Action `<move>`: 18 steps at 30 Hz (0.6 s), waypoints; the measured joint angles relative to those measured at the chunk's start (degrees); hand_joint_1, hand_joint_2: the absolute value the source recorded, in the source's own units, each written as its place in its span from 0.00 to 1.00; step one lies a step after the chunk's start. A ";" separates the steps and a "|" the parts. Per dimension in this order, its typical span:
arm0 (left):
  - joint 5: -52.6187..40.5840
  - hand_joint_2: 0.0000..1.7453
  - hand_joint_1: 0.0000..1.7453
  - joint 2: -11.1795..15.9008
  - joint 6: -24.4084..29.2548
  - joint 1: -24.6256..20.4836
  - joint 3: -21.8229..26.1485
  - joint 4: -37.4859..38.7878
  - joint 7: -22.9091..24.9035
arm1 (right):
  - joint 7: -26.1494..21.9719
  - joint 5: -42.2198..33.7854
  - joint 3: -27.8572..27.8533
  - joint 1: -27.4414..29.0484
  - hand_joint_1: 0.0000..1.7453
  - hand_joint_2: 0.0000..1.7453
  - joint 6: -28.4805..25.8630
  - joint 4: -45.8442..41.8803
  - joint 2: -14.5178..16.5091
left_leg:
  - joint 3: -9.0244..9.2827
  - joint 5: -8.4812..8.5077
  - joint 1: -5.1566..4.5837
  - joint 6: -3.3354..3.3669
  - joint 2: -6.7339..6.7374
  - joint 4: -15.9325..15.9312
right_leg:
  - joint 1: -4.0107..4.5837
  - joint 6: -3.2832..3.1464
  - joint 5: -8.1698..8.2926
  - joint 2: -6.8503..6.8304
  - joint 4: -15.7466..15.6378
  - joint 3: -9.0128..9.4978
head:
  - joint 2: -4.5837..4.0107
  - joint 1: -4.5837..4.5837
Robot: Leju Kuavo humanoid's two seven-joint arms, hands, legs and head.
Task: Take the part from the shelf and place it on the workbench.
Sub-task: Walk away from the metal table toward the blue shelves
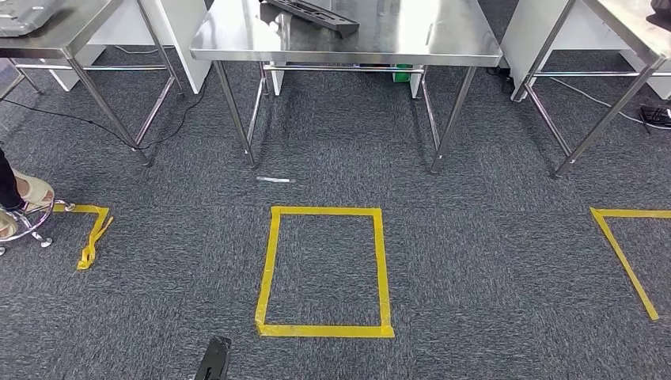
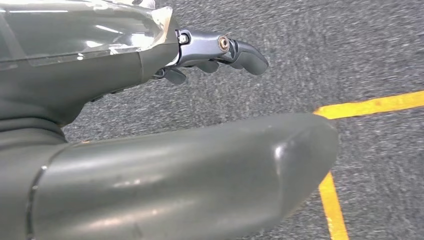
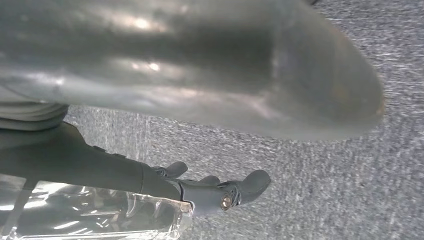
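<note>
Head view: steel workbench [image 1: 237, 49] straight ahead, well apart from both hands. A long dark part [image 1: 312, 14] lies flat on its top near the far edge, angled; upper end is cut off by the frame. Can't confirm it's the task's part.

L hand [image 2: 150, 125]: hangs over grey carpet [image 2: 310, 45], nothing in it. Thumb [image 2: 200, 170] is big in the foreground and sticks out straight; the dark fingers [image 2: 240, 50] are apart from the thumb and slightly bent, touching nothing. So released/empty. Yellow floor tape [image 2: 370, 105] runs on the carpet just past the thumb tip and makes a corner there. In head view, a dark bit at the bottom edge is prob the L hand; can't tell for sure.

R hand [image 3: 165, 145]: same posture over plain carpet, thumb [image 3: 225, 65] out, fingers [image 3: 245, 185] loosely bent and well clear of the thumb, holding nothing. Released.

Rest, head view: yellow tape rectangle [image 1: 324, 271] on the floor between the hands' side and the workbench. Part of another tape outline [image 1: 625, 257] is off to the R, and a torn piece [image 1: 93, 233] off to the L. Two more steel tables [image 1: 47, 32] flank the middle one. A person's foot [image 1: 28, 190] rests on a chair base at far L. Cables [image 1: 71, 119] lie on the carpet under the L table.
</note>
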 joint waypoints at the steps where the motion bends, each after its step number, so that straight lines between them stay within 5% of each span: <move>1: -0.01 0.00 0.00 -0.01 0.01 -0.08 -0.01 0.00 -0.07 | -0.02 -0.10 -0.01 -0.02 0.00 0.00 0.01 0.00 -0.02 | 2.84 0.00 0.00 0.12 -0.13 -4.01 | 0.07 0.32 0.27 0.01 0.45 -0.66 | 0.00 0.04; 3: -0.04 0.00 0.00 0.01 0.04 -0.18 -0.02 0.01 -0.17 | -0.06 -0.20 0.00 -0.08 0.00 0.00 0.02 0.00 -0.07 | 5.39 -0.86 -0.33 0.54 -0.38 -8.63 | 0.19 1.21 1.06 -0.02 0.89 -1.58 | 0.00 0.14; 6: -0.05 0.00 0.00 0.05 0.09 -0.07 -0.01 0.05 -0.23 | -0.07 -0.24 -0.01 -0.01 0.00 0.00 0.02 0.02 -0.15 | 4.07 0.28 -0.80 2.23 -0.22 -9.29 | -0.06 2.33 1.55 -0.01 1.30 -2.78 | 0.00 0.17; 8: -0.09 0.00 0.00 0.06 0.14 -0.09 -0.01 0.09 -0.34 | -0.11 -0.38 -0.01 0.06 0.00 0.00 0.05 0.05 -0.12 | 2.75 1.51 -0.75 3.40 0.04 -9.57 | -0.18 2.01 -1.70 0.07 5.05 -4.73 | 0.00 0.48; 10: -0.19 0.00 0.00 0.05 0.34 -0.11 -0.02 0.09 -0.50 | -0.22 -0.63 -0.01 0.05 0.00 0.00 0.15 0.06 -0.08 | 1.39 2.63 -0.87 3.81 0.17 -9.55 | -0.22 1.59 -6.17 0.12 12.08 -7.05 | 0.00 0.81; 12: -0.24 0.00 0.00 0.05 0.59 -0.07 -0.02 0.09 -0.57 | -0.31 -0.90 -0.01 0.07 0.00 0.00 0.29 0.07 -0.17 | -0.13 3.79 -0.94 3.74 0.34 -9.50 | -0.23 2.16 -7.43 0.14 17.07 -7.54 | 0.00 0.82; 13: -0.24 0.00 0.00 0.04 0.67 -0.06 -0.02 0.10 -0.58 | -0.33 -0.99 -0.01 0.07 0.00 0.00 0.34 0.07 -0.21 | -0.82 4.34 -0.95 3.64 0.41 -9.47 | -0.25 2.67 -6.69 0.13 16.81 -6.41 | 0.00 0.82; 15: -0.08 0.00 0.00 0.02 0.74 -0.04 -0.02 0.11 -0.62 | -0.44 -1.04 -0.01 -0.01 0.00 0.00 0.42 0.07 -0.29 | -1.93 5.36 -0.93 3.24 0.47 -9.41 | -0.27 3.36 -4.73 0.12 10.21 -0.91 | 0.00 0.84; 17: 0.20 0.00 0.00 -0.01 0.76 -0.04 -0.02 0.11 -0.75 | -0.54 -0.83 -0.01 -0.28 0.00 0.00 0.46 0.07 -0.39 | -2.53 6.20 -1.11 2.59 0.53 -9.32 | 0.09 2.92 -4.70 0.16 1.80 4.84 | 0.00 0.80; 18: 0.33 0.00 0.00 0.00 0.77 -0.04 -0.02 0.11 -0.85 | -0.56 -0.70 -0.01 -0.39 0.00 0.00 0.49 0.07 -0.43 | -2.64 6.55 -1.19 2.24 0.58 -9.31 | 0.31 2.49 -5.09 0.19 -0.43 6.14 | 0.00 0.73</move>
